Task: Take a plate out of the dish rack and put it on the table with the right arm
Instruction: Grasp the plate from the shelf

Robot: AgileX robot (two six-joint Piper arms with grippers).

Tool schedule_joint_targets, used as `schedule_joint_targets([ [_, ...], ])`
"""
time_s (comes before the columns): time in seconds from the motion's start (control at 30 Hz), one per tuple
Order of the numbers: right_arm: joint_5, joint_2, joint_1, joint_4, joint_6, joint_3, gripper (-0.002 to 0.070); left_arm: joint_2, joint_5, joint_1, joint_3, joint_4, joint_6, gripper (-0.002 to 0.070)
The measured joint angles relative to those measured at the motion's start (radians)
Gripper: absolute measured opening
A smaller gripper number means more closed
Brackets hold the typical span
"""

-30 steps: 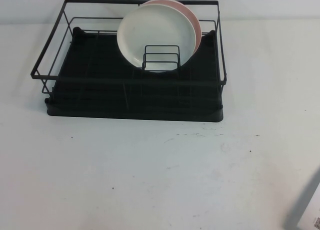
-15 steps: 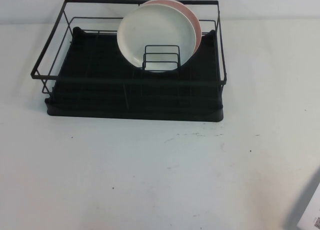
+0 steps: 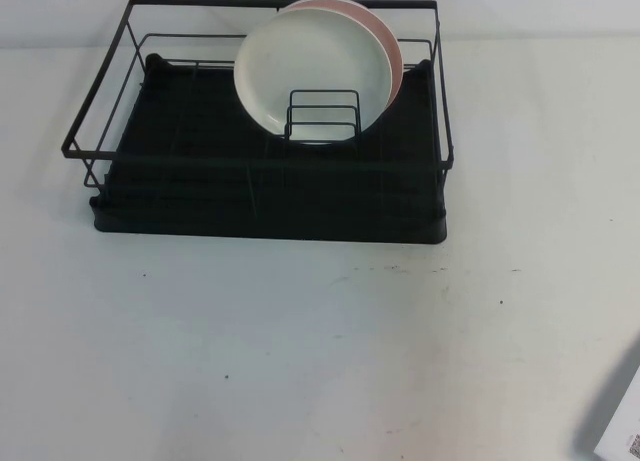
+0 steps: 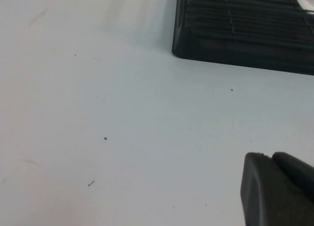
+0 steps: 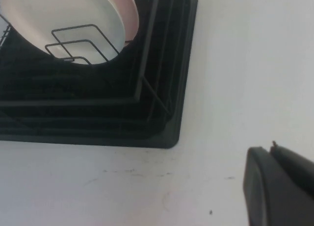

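White, speckled table (image 3: pixel 320 351) fills the high view; the dish rack (image 3: pixel 265 196) sits at its far side, the plate (image 3: pixel 312 69) propped upright against the wire divider (image 3: pixel 322 116), a pink plate (image 3: pixel 392 51) just behind it. From the left wrist, the left gripper (image 4: pixel 279 191) hovers near the rack's corner; its state I cannot tell. From the right wrist, the right gripper (image 5: pixel 279 187), closed and empty, hangs over bare table beside the rack, well apart from the plate; no grasp begun, I judge.
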Motion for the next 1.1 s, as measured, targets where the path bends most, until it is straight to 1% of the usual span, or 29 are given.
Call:
schedule_joint_targets([
  [0.23, 0.094, 0.330, 0.000, 0.131, -0.169, -0.319, -0.0020, 0.000, 0.000, 0.000, 0.000, 0.000, 0.000, -0.0004],
  [0.33, 0.152, 0.469, 0.016, 0.159, -0.220, -0.465, -0.0020, 0.000, 0.000, 0.000, 0.000, 0.000, 0.000, -0.0004],
  [0.43, 0.181, 0.599, 0.058, 0.163, -0.275, -0.596, -0.0020, 0.000, 0.000, 0.000, 0.000, 0.000, 0.000, -0.0004],
  [0.53, 0.193, 0.698, 0.124, 0.166, -0.320, -0.716, -0.0020, 0.000, 0.000, 0.000, 0.000, 0.000, 0.000, -0.0004],
  [0.7, 0.212, 0.836, 0.212, 0.168, -0.340, -0.896, -0.0010, 0.000, 0.000, 0.000, 0.000, 0.000, 0.000, -0.0004],
  [0.77, 0.226, 0.890, 0.233, 0.168, -0.343, -0.961, 0.0013, 0.000, 0.000, 0.000, 0.000, 0.000, 0.000, -0.0004],
  [0.83, 0.239, 0.935, 0.251, 0.168, -0.343, -1.030, 0.0052, 0.000, 0.000, 0.000, 0.000, 0.000, 0.000, -0.0004],
  [1.0, 0.257, 1.033, 0.276, 0.151, -0.343, -1.163, 0.0203, 0.000, 0.000, 0.000, 0.000, 0.000, 0.000, -0.0004],
  [1.1, 0.259, 1.074, 0.279, 0.146, -0.343, -1.215, 0.0253, 0.000, 0.000, 0.000, 0.000, 0.000, 0.000, -0.0004],
])
